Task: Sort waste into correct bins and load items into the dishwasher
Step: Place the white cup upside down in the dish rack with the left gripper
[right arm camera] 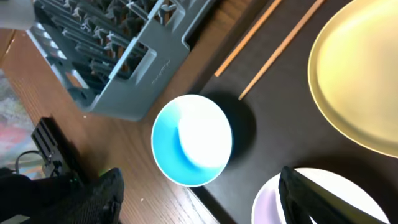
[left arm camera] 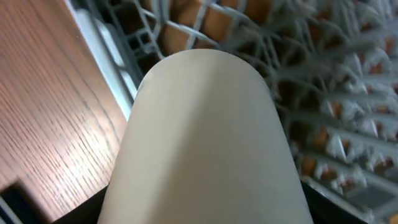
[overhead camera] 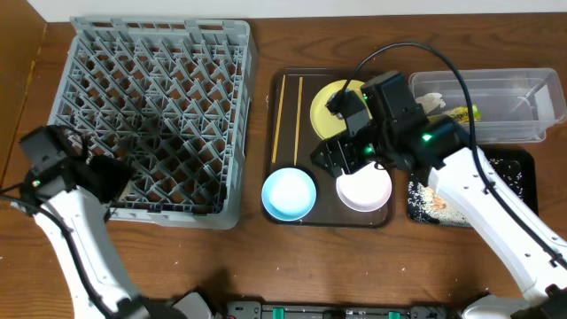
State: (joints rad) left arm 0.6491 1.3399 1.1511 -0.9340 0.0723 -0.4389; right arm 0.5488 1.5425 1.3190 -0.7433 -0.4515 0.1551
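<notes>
My left gripper [overhead camera: 108, 177] is shut on the small white cup [left arm camera: 205, 143], which fills the left wrist view, at the front left corner of the grey dish rack [overhead camera: 151, 115]. My right gripper [overhead camera: 341, 158] is open and empty above the brown tray, between the light blue bowl [overhead camera: 289, 193] and the white bowl [overhead camera: 363, 190]. In the right wrist view its fingers [right arm camera: 199, 199] straddle the blue bowl [right arm camera: 193, 140] and the white bowl's rim [right arm camera: 357, 190]. The yellow plate [overhead camera: 330, 108] and the chopsticks [overhead camera: 288, 115] lie on the tray.
The dark brown serving tray [overhead camera: 276, 151] sits in the middle. The clear tub [overhead camera: 514, 106] at the back right holds the tissue and the wrapper [overhead camera: 462, 112]. The black tray [overhead camera: 514, 177] holds rice scraps [overhead camera: 434, 199].
</notes>
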